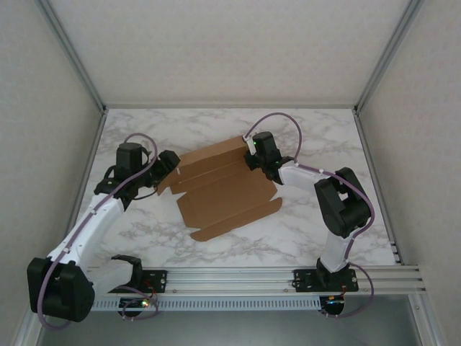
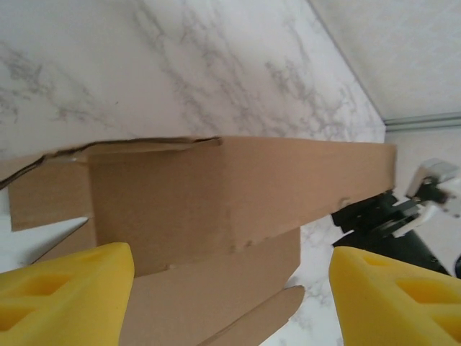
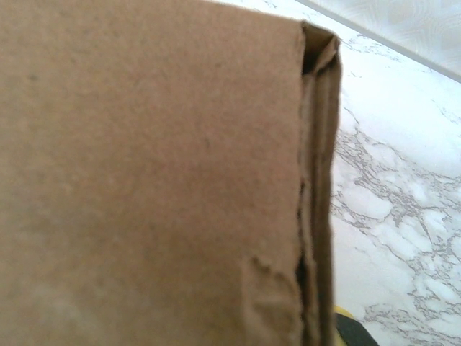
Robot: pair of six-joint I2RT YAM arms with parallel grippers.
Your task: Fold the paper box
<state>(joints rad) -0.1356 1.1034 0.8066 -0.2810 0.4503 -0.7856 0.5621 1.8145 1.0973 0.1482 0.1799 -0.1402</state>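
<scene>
Top external view: the box [image 1: 223,191] lies in the middle of the bench [image 1: 317,238]. It's a brown sheet, partly folded, with its far panel tipped up and a long flap [image 1: 238,220] sticking out on its near side. The left arm [image 1: 101,216] is at the box's left end, left jaws just beside that edge. The right arm [image 1: 338,209] is at the box's far right corner, right jaws right on it.

Left wrist view: the two yellow left pads [image 2: 65,288] sit well apart in the bottom corners, so the left jaws are wide open with nothing between them. The box is just ahead of them, one long wall standing up, with a lower panel and a rounded tab below it. Past the box's far end there's a bit of the black and white right arm.

Right wrist view: the box is right up against the lens, blurry, with a doubled-over edge running top to bottom. A sliver of the yellow right pad [image 3: 341,311] pokes out just right of that edge. The right jaws are closed tight and look pinched on the box's edge; the other pad is hidden behind the box.
</scene>
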